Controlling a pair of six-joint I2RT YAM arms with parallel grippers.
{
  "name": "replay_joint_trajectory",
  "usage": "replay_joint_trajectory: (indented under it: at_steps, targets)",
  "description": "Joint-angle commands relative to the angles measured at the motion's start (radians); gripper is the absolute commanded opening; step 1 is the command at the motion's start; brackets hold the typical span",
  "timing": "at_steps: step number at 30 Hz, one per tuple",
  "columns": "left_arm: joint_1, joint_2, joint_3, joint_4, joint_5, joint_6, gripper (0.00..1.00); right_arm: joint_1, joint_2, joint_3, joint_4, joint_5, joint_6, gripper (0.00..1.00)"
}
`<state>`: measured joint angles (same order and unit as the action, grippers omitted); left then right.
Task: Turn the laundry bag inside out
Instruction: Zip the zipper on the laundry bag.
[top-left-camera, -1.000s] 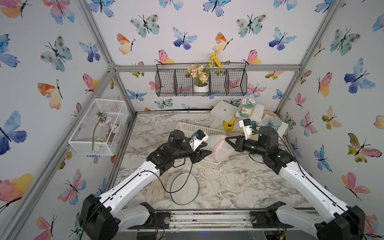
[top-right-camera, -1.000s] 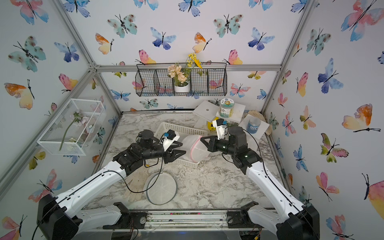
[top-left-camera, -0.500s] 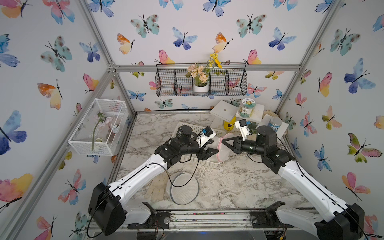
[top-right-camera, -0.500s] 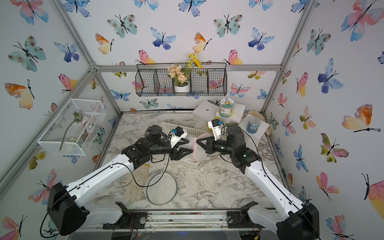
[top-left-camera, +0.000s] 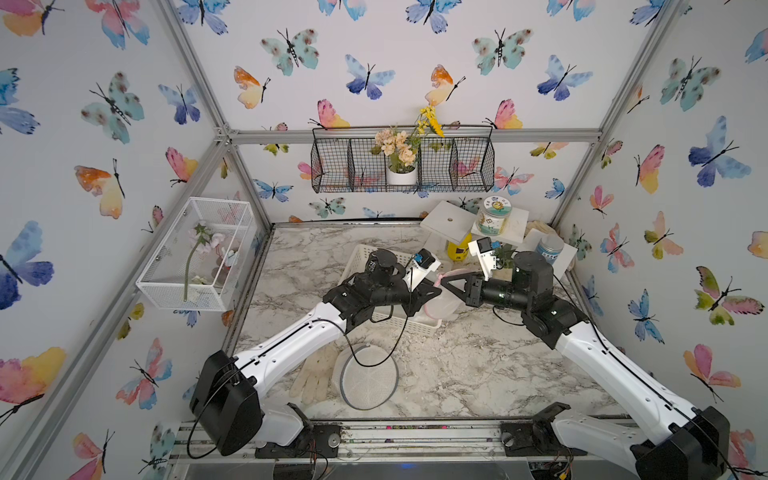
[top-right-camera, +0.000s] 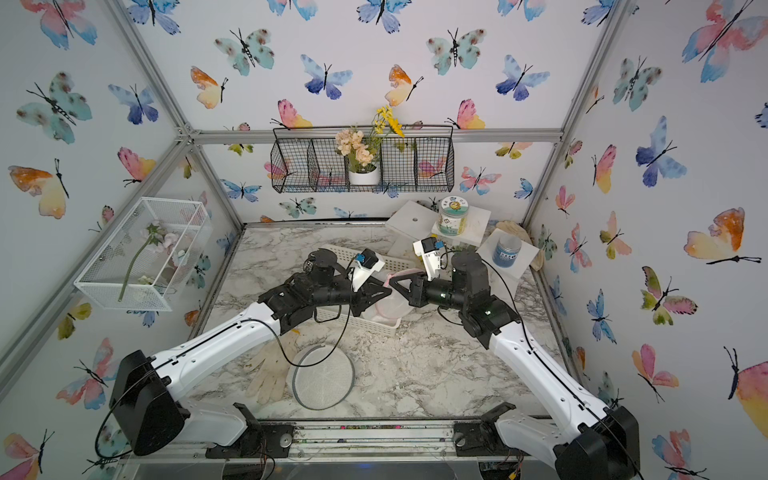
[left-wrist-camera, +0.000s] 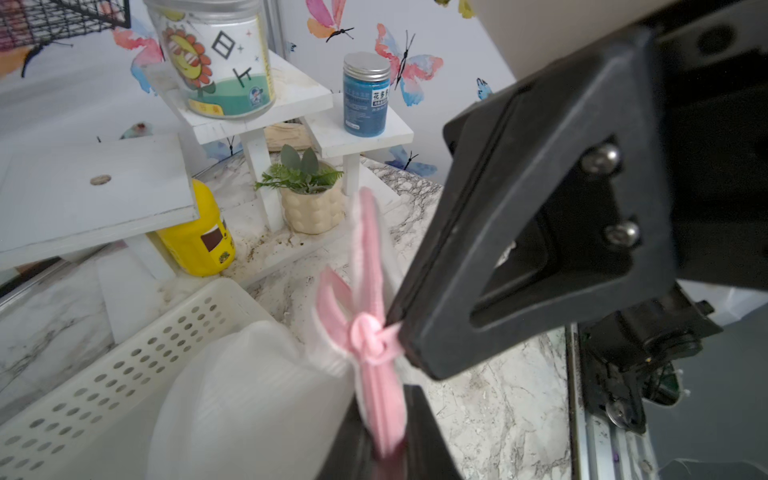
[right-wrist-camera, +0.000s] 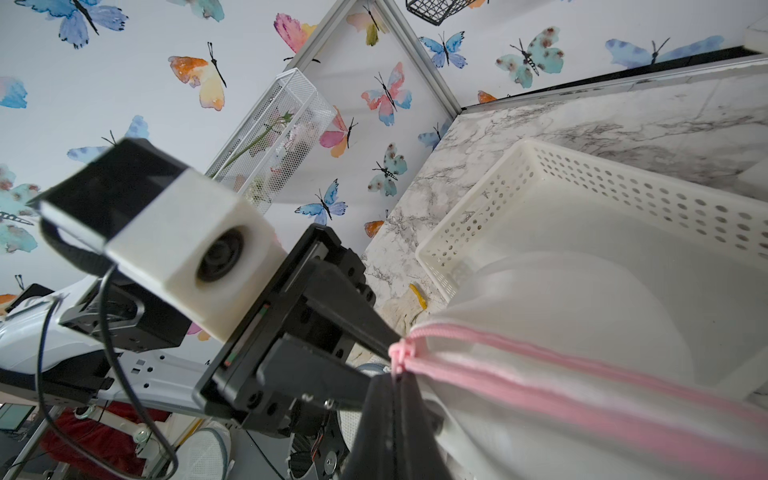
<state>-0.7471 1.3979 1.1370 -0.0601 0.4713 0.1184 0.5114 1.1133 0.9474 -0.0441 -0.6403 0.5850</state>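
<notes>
Over the white perforated plastic basket (top-left-camera: 358, 258), the white mesh laundry bag with pink zip trim (top-left-camera: 443, 306) is held up.
Its pink edge is pinched by the closed left gripper (top-left-camera: 432, 291) and the closed right gripper (top-left-camera: 446, 282), presumably so the opening can be spread.

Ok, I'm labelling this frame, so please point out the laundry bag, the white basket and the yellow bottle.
laundry bag (left-wrist-camera: 257, 399): left wrist view, white mesh body.
white basket (left-wrist-camera: 137, 365): left wrist view, perforated side wall.
yellow bottle (left-wrist-camera: 183, 249): left wrist view, yellow body.
</notes>
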Motion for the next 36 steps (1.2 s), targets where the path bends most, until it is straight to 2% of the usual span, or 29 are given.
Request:
replay_joint_trajectory:
  at_steps: [1, 6, 10, 17, 21, 26, 28, 31, 36]
  targets:
    - [-0.001, -0.006, 0.008, -0.013, -0.028, 0.009, 0.00, 0.003, -0.051, 0.004, 0.041, 0.131, 0.047, 0.02]
    - [-0.003, -0.040, -0.037, -0.042, -0.045, 0.033, 0.00, -0.041, -0.071, 0.018, 0.020, 0.204, 0.126, 0.02]
    - [-0.003, -0.077, -0.078, -0.062, -0.061, 0.054, 0.00, -0.103, -0.098, 0.000, 0.012, 0.217, 0.181, 0.03]
    - [-0.001, -0.171, -0.164, -0.054, -0.045, 0.104, 0.00, -0.136, -0.124, -0.046, -0.028, 0.266, 0.217, 0.02]
    - [-0.001, -0.226, -0.212, -0.011, -0.021, 0.097, 0.00, -0.138, -0.113, -0.062, 0.004, 0.233, 0.230, 0.02]
    - [-0.001, -0.187, -0.171, -0.002, 0.033, 0.078, 0.35, -0.133, -0.049, -0.005, 0.029, 0.074, 0.203, 0.02]
    - [-0.002, -0.164, -0.149, 0.009, 0.042, 0.061, 0.47, -0.113, -0.036, 0.011, 0.036, 0.059, 0.199, 0.02]
    - [-0.003, -0.141, -0.121, 0.025, 0.049, 0.042, 0.57, -0.076, -0.025, 0.040, 0.035, 0.058, 0.194, 0.02]
    - [-0.003, -0.123, -0.074, 0.047, 0.091, 0.004, 0.62, -0.035, -0.021, 0.055, 0.041, 0.081, 0.188, 0.02]
